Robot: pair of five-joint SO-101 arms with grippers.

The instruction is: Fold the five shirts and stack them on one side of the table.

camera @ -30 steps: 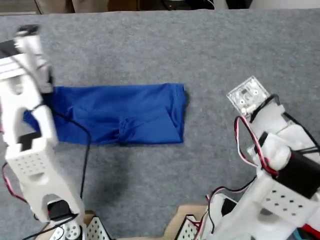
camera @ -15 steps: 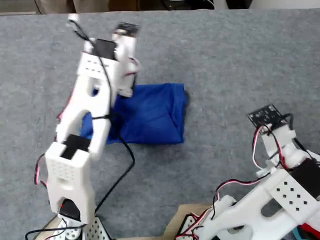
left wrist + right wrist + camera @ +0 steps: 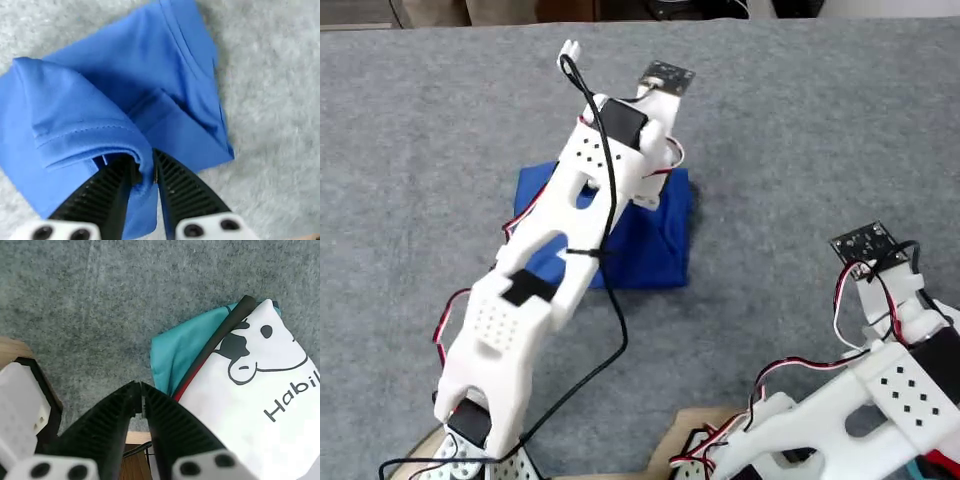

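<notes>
between the left pincer's (image 3: 145, 172) tips sits the blue shirt's (image 3: 125, 95) folded edge.

1. This looks like a robotics lab or a hobby test bench.
2. The left arm (image 3: 535, 280) and the right arm (image 3: 890, 385) are of white plastic, with loose red wires (image 3: 840, 300), a black cable (image 3: 605, 200) and a bare circuit board (image 3: 665, 75).
3. At their bases there are a wooden board (image 3: 692, 425) and a perforated metal bracket (image 3: 510, 465).
4. A grey felt cloth (image 3: 820, 120) covers the table, and a blue shirt (image 3: 660, 240) lies on it.
5. A printed white shirt (image 3: 260, 390) lies on the stack of folded shirts near the board.
</notes>
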